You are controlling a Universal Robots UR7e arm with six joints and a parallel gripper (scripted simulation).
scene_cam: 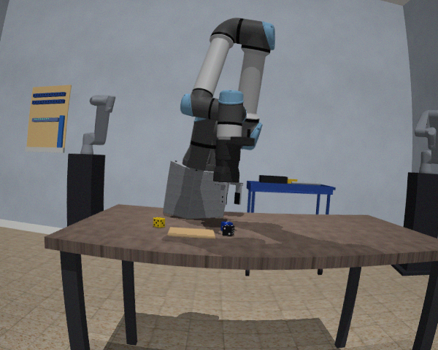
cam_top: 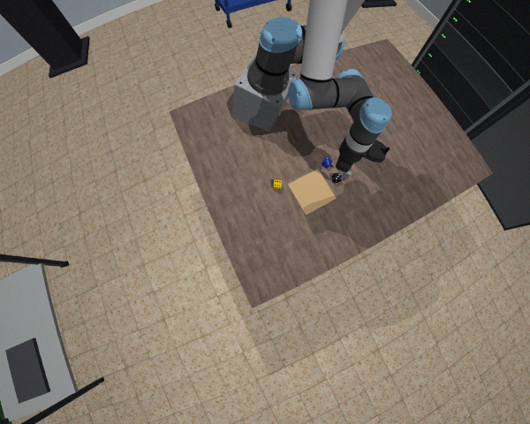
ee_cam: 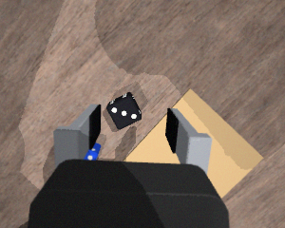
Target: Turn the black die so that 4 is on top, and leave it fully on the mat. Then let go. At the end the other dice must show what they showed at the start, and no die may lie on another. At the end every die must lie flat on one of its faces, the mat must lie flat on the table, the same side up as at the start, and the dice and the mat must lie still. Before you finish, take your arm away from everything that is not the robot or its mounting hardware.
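Observation:
The black die lies flat on the bare table top, just off the right edge of the tan mat. In the wrist view its top face shows three pips in a diagonal row. My gripper is open and empty. It hangs above the black die, with one finger on each side of it in the wrist view. The blue die lies close behind the black die, partly hidden by my left finger.
A yellow die lies on the wooden table, left of the mat. The arm's grey base block stands at the back of the table, behind the dice.

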